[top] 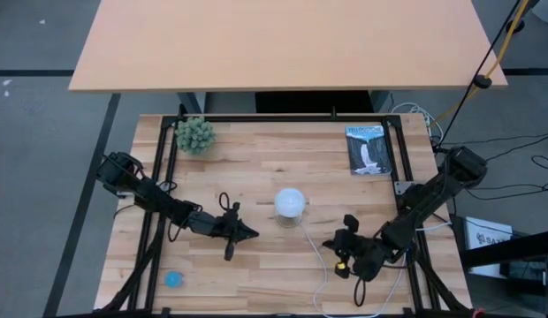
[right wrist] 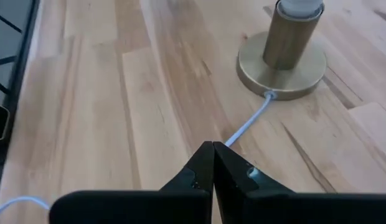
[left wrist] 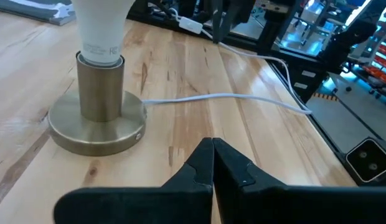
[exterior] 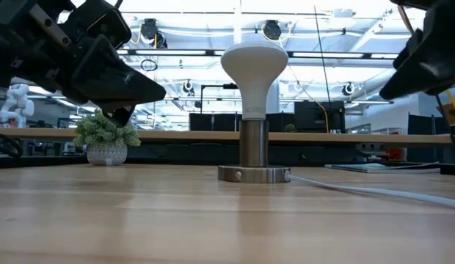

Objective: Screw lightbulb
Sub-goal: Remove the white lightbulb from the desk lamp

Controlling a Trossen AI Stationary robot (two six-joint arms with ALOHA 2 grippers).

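Note:
The white lightbulb (top: 290, 202) stands upright, its narrow neck (left wrist: 99, 37) stuck into the brass socket (exterior: 253, 150), whose round base (left wrist: 96, 127) rests on the wooden table. My left gripper (top: 249, 234) hovers shut to the bulb's left, a short way off, with nothing between its fingers (left wrist: 213, 163). My right gripper (top: 331, 244) is shut and empty too, to the right of the socket toward the table's near edge, above the white cord (right wrist: 246, 127). In the low view the left gripper (exterior: 143, 92) shows at upper left, the right arm (exterior: 426, 59) at upper right.
The white cord (top: 320, 274) runs from the socket base toward the near edge. A small blue disc (top: 173, 279) lies near left. A potted plant (top: 195, 134) stands far left, and a booklet (top: 369, 150) lies far right.

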